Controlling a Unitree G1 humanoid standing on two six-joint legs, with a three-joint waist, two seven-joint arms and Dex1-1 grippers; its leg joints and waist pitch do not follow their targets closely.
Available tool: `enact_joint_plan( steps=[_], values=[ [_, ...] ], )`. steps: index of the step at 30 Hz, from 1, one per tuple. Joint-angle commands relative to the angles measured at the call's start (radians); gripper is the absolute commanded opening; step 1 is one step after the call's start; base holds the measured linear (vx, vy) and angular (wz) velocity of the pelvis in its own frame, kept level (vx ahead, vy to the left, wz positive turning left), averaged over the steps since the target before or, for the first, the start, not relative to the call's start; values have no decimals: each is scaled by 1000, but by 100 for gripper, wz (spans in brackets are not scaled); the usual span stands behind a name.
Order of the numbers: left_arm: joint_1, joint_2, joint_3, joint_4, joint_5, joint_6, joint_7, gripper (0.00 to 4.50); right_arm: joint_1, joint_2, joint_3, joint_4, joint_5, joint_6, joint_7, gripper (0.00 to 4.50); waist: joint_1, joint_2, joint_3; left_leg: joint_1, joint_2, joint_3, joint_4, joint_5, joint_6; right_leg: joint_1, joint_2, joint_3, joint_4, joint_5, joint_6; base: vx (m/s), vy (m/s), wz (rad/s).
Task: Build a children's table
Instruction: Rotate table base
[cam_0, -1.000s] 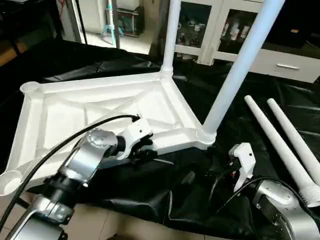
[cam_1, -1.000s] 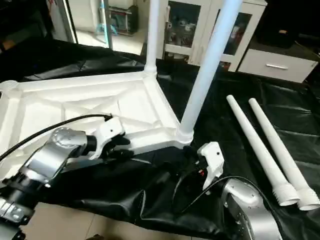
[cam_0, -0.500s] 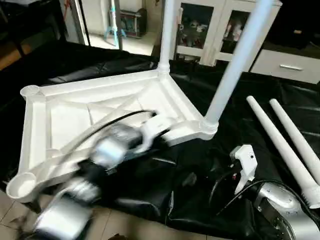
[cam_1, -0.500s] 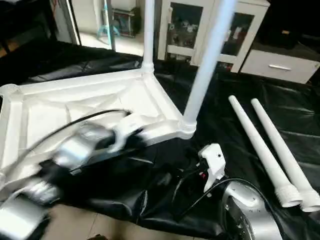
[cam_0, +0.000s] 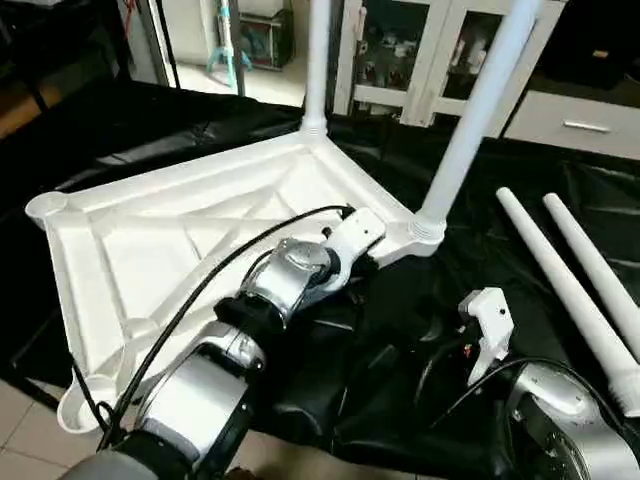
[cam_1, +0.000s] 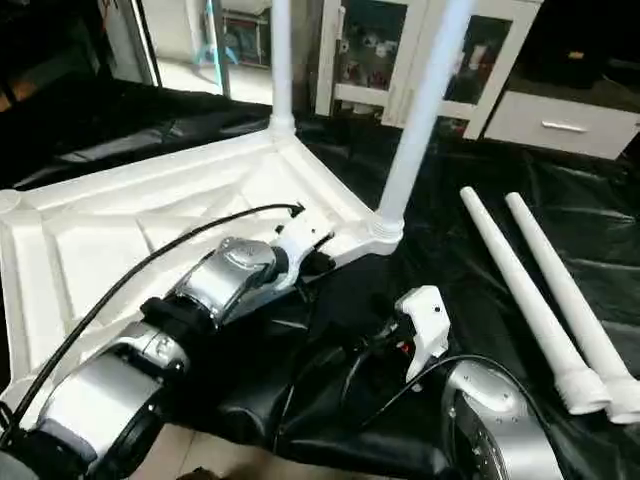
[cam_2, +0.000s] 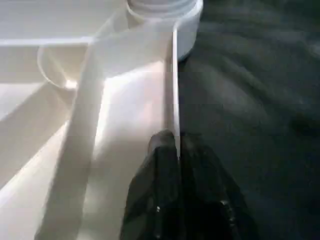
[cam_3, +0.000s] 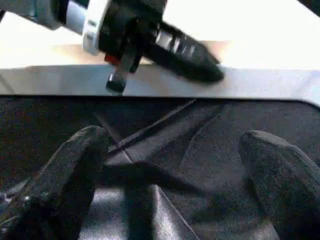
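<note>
The children's table lies upside down on a black sheet, its ribbed white top facing up. Two white legs stand upright in the top's corner sockets, one near and one far. Two more legs lie loose on the sheet at the right. My left gripper is shut on the thin near rim of the top, a little short of the near leg's socket. My right gripper hangs open over the sheet just in front of that rim, holding nothing.
A white glass-door cabinet and a drawer unit stand behind the sheet. The black sheet is wrinkled under my arms. Tiled floor shows at the near left. A black cable runs along my left forearm.
My left arm has reached right along the near rim toward the near leg's socket, and its fingers have closed on the rim. The right gripper has stayed open in place.
</note>
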Motion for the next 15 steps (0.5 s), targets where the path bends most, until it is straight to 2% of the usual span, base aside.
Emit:
enact_joint_plan(
  steps=[1, 2, 3, 4, 8, 10, 13, 15],
  values=[
    [-44, -11, 58, -36, -62, -43, -20, 59, -8, 2, 3, -7, -6, -8, -3, 450, 5, -12, -65, 10, 59, -31, -70, -138, 104, 53, -67, 38, -70, -114, -251, 0, 0, 0],
    [-45, -10, 62, -34, -67, -43, -23, 67, -8, 3, 4, -6, -6, -8, -3, 450, 4, -12, -64, 9, 60, -30, -70, -136, 103, 52, -65, 38, -68, -102, -255, 0, 0, 0],
    [-48, -3, 67, -27, -73, -43, -33, 67, -12, 7, 8, -1, -7, -8, -2, 450, 2, -28, -63, 8, 60, -30, -70, -137, 107, 53, -64, 36, -68, -91, -255, 0, 0, 0],
    [-46, 2, 66, -23, -72, -42, -36, 90, -16, 10, 12, 4, -7, -8, -1, 450, 5, -21, -63, 9, 59, -30, -70, -135, 109, 53, -67, 37, -65, -93, -256, 0, 0, 0],
    [-34, 13, 60, -19, -63, -44, -57, 103, -26, 14, 23, 12, -8, -7, 1, 450, 4, -26, -62, 8, 59, -29, -70, -121, 113, 53, -67, 38, -66, -100, -245, 0, 0, 0],
    [-22, 24, 61, -30, -60, -45, -69, 133, -30, 17, 27, 12, -11, -6, 0, 450, 6, -24, -62, 9, 59, -29, -70, -114, 111, 53, -67, 38, -64, -90, -248, 0, 0, 0],
    [27, 116, 75, -166, -73, 18, -102, 145, -30, 21, 25, 15, -12, -9, 1, 450, 5, -21, -62, 7, 61, -31, -72, -113, 107, 55, -69, 38, -60, -77, -255, 0, 0, 0],
    [40, 141, 83, -205, -79, 40, -113, 167, -28, 22, 25, 13, -11, -9, 0, 450, 2, -18, -62, 9, 62, -30, -73, -120, 98, 53, -67, 38, -58, -80, -256, 0, 0, 0]
  ],
)
